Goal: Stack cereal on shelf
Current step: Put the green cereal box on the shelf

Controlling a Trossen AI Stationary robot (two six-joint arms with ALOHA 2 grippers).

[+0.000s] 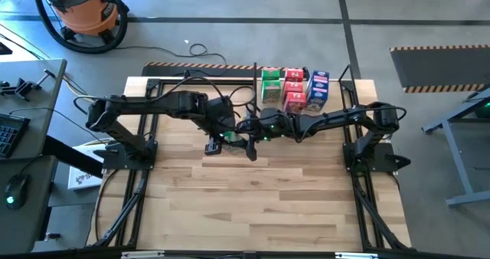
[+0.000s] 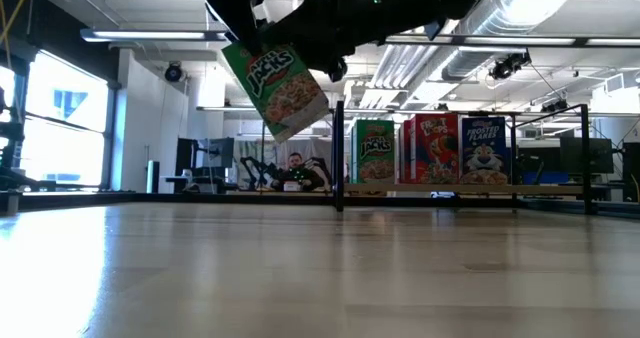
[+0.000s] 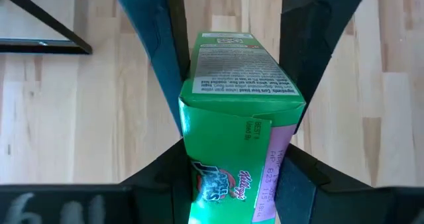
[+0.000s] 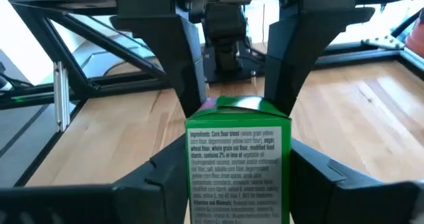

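two claws on one box: risk of a tug or a drop

nearest, note the bare wooden table (image 2: 300,268), with nothing under the load to catch it. above it, see the green cereal box (image 2: 275,83) hanging tilted in the air, well clear of the boards and short of the shelf. find the left gripper (image 3: 232,52) clamped on its broad faces, and the right gripper (image 4: 235,101) pressed shut on the same box from the opposite end, with both meeting near the table's middle in the high view.

judging by that double hold, expect trouble at the handover. pull with either arm before letting go with the other, and risk crushing or twisting the thin cardboard. release with both at once, and risk dropping it flat on the table. beware too of the tilt, likely to carry into the placing and tip the box on landing.

farther back, look at the shelf (image 2: 340,158), with an upright post just ahead of a green box (image 2: 373,153), a red box (image 2: 430,148) and a blue box (image 2: 485,148), all upright in a row, touching or nearly so. reckon on little room beside them: come in crooked or too fast, and risk knocking the row over or catching the post.
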